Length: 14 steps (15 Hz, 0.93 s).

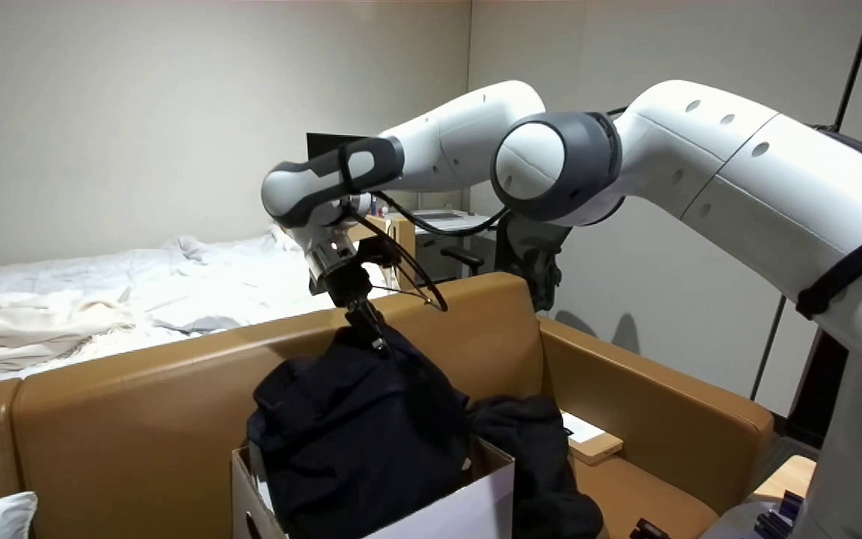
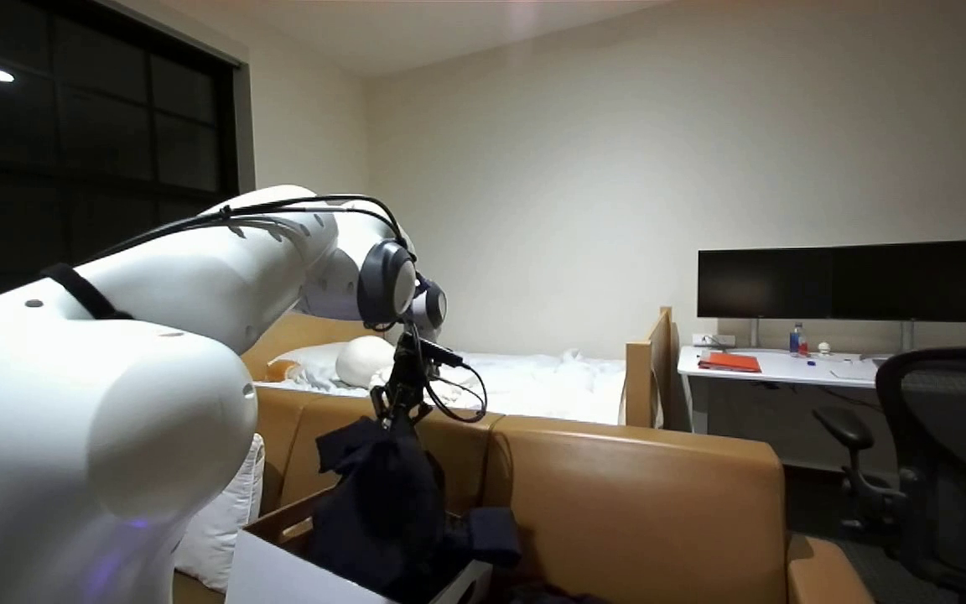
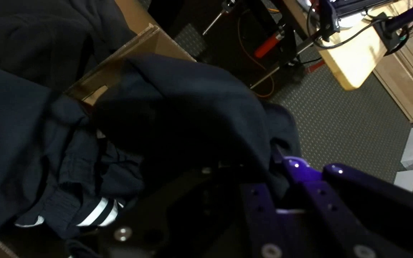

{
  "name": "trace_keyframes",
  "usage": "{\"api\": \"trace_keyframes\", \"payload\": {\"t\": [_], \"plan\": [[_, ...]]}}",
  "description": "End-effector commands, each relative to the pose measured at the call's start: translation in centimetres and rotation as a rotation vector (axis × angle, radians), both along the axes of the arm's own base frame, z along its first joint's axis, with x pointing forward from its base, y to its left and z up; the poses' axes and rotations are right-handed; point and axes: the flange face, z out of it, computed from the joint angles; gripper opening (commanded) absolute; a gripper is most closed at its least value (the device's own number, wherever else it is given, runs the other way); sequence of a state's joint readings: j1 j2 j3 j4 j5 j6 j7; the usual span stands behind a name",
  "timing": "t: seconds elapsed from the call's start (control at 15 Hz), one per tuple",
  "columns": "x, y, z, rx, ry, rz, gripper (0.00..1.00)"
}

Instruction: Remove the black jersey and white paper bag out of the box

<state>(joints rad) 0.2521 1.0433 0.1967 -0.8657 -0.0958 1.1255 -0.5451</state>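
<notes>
The black jersey [image 1: 364, 442] is a very dark navy-black cloth, pulled up into a peak. Its lower part is still inside the white-sided cardboard box [image 1: 468, 509], which also shows in an exterior view [image 2: 282, 575]. My gripper [image 1: 377, 340] is shut on the top of the jersey, above the box; it also shows in an exterior view [image 2: 391, 417]. In the wrist view, jersey cloth [image 3: 199, 100] passes between the fingers, and dark cuffs with white stripes [image 3: 99, 213] lie lower in the box. I cannot make out the white paper bag; it is hidden or out of view.
The box stands at a tan sofa [image 1: 161, 419], whose backrest rises behind it. Another dark garment [image 1: 536, 457] lies on the seat beside the box. A flat carton [image 1: 597, 448] lies near the armrest. A bed [image 1: 176, 292] is behind the sofa.
</notes>
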Motion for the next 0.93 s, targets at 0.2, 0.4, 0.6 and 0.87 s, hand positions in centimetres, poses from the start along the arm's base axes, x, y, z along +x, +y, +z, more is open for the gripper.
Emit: {"api": "trace_keyframes", "payload": {"t": [0.2,0.4,0.6,0.87], "plan": [[-0.1,-1.2,17.3,0.027,-0.19,-0.27,0.04],[-0.3,-4.8,24.4,0.052,-0.254,-0.422,0.03],[-0.8,-10.5,30.0,0.069,-0.298,-0.581,0.03],[-2.1,-20.1,35.3,0.093,-0.326,-0.799,0.03]]}}
